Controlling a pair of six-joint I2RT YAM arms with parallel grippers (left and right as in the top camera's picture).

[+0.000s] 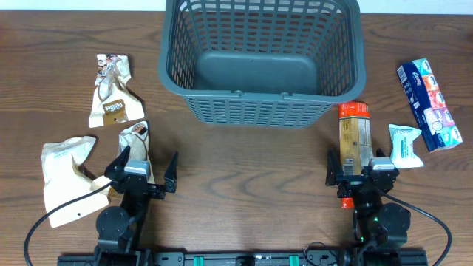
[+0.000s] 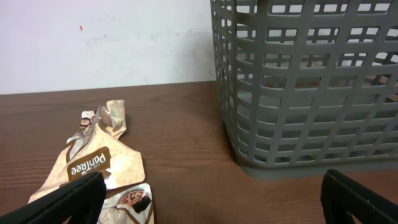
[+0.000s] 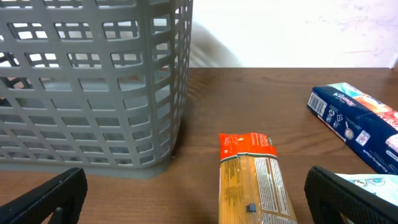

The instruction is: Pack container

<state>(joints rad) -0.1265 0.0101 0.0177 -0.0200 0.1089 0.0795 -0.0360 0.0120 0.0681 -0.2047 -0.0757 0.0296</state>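
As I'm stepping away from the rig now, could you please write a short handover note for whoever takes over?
Left gripper open, empty, by the three beige snack packets.
Right gripper open, empty, over the orange-topped packet.
Container empty at far centre.
White tissue pack and blue tissue box lie on the right.
Done: nothing packed.
Left: all six items.

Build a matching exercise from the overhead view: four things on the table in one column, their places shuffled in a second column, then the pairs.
Things
1. large dark grey lattice plastic basket
2. blue rectangular tissue pack
3. long packet with an orange top
4. beige crumpled pouch with a brown label

Places
A. far right of the view
B. top middle of the view
C. by the basket's near right corner
D. left of the basket

Pairs: 1-B, 2-A, 3-C, 4-D
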